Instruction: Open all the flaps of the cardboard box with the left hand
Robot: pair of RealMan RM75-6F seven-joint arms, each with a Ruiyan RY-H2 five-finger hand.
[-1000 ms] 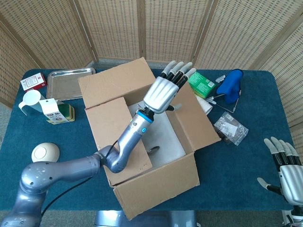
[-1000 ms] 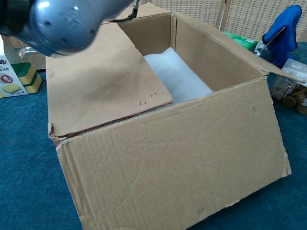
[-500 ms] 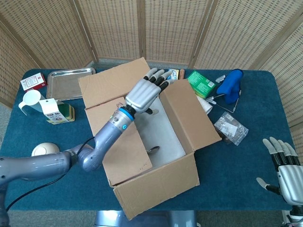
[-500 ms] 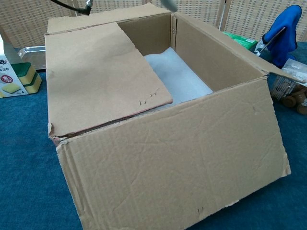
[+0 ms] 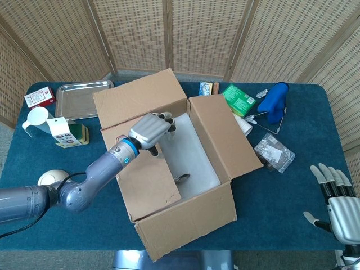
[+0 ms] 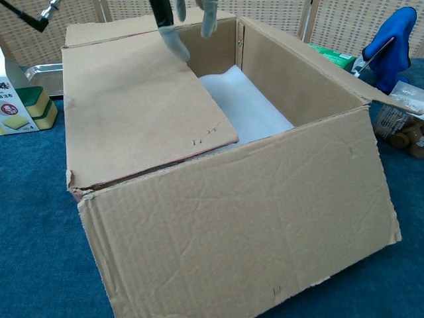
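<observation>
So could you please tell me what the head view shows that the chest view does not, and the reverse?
Only the head view shows the right hand hovering open at the table's near right corner, the silver metal tray and the white scoop.

Only the chest view shows the brown cardboard box's creased front wall.

Both show the left hand over the box's still-folded left flap, the white foam liner and the blue cloth.
</observation>
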